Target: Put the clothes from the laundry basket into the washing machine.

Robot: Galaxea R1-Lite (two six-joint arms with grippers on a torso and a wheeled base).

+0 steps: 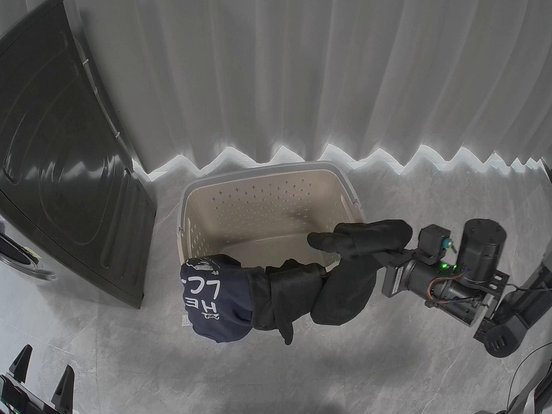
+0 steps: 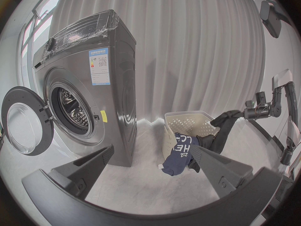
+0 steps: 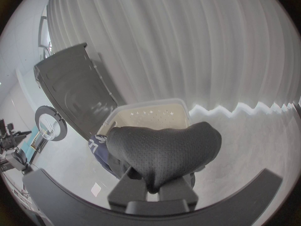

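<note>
Black clothing (image 1: 351, 283) clamped in the right tool (image 3: 153, 185) hangs by the front right corner of the laundry basket (image 1: 264, 171) near a navy shirt (image 1: 215, 306), held high probably to clear it; the left tool (image 2: 150, 160) stands spread apart

The left gripper (image 2: 151, 148) has its 2 fingers wide apart. Beyond them the washing machine (image 2: 119, 88) stands with its door (image 2: 26, 121) open, the laundry basket (image 2: 185, 113) near it. A navy garment (image 2: 182, 153) drapes over the basket's rim, and the right gripper (image 2: 244, 113) holds up a black garment (image 2: 224, 129).
</note>
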